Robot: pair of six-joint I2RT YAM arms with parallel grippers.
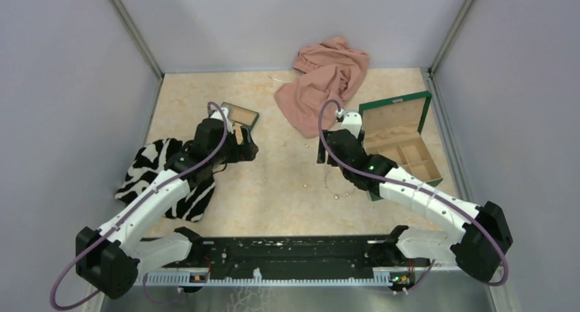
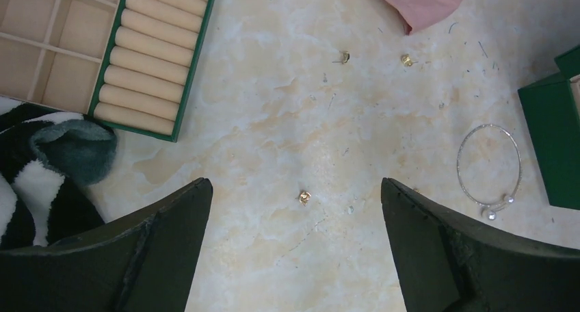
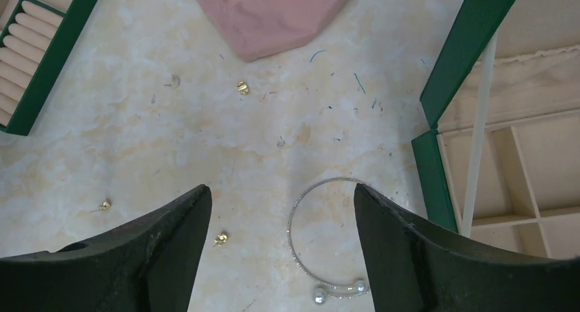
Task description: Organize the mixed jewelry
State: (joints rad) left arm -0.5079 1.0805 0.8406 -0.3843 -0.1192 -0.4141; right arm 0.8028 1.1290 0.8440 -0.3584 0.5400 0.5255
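Silvery and thin, the silvery chain necklace (image 3: 290, 224) lies flat on the cream marbled tabletop (image 1: 287, 189) in a loose open loop that ends in two small pale beads. It sits just beside the front left corner of the green wooden compartment box (image 1: 427, 113), apart from it, and in the overhead view it shows partly under the right arm.

A few tiny gold-coloured specks (image 2: 304, 198) are scattered on the bare stone to the left of the necklace. Two more lie farther back, near the edge of the crumpled pink cloth (image 1: 328, 79).

The right gripper (image 3: 280, 189) hovers over this patch with its jaws spread wide and nothing between them. From its own camera the loop lies below the gap, with its right side hidden behind the right finger.

The left gripper (image 2: 294, 185) hangs over the middle of the tabletop, jaws as wide apart as they look able to go, and it too holds nothing. One gold speck lies below its gap.

Behind the left gripper sits the small green-edged tray (image 2: 195, 66) with its row of cream padded rolls. A black-and-white striped fabric (image 1: 154, 168) is bunched against the tray's near side under the left arm. The box's lid stands open, showing pale wooden compartments.
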